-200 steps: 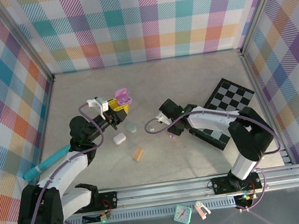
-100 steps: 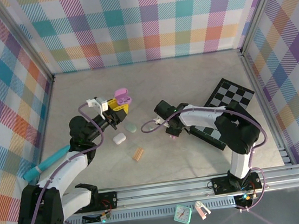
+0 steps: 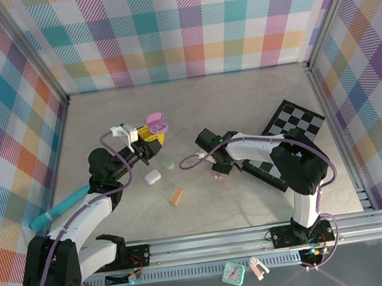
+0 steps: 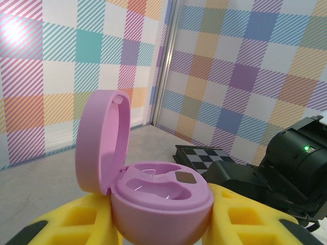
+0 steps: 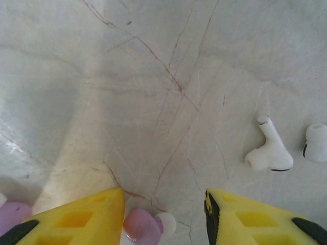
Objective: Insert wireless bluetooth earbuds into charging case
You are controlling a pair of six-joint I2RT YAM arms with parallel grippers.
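Motion first: over the last second the right arm's wrist shifts slightly leftward in the top view and its gripper lowers a little. The right gripper point(image 3: 218, 170) now hangs low over the table just right of centre, jaws a shade narrower than before yet plainly apart. In the right wrist view a purple earbud point(image 5: 140, 227) lies at the bottom edge between the yellow fingers point(image 5: 76, 219), closer to the left one; whether that finger already touches it I cannot tell. Two white earbuds point(image 5: 268, 150) lie on the bare surface at the right of that frame, well outside the jaws.

The pick looks set up but not made: the bud is on the table, and closing comes next.

The left gripper point(image 3: 147, 138) has not moved. It stays clamped on the purple charging case point(image 4: 161, 201), held left of centre in the top view with its lid up and both sockets empty, ready to receive the bud.

Near the bottom of the top view sits a tan ridged block point(image 3: 177, 196). Beyond it lie a white case point(image 3: 153, 177) and a pale green case point(image 3: 168, 163), both closed. A checkered board point(image 3: 293, 125) lies to the right and a teal tool point(image 3: 60, 211) at the left edge.

The table point(image 3: 193, 101) is pale and marbled, with fine scratches. Pastel plaid walls point(image 3: 183, 25) close it in on three sides.
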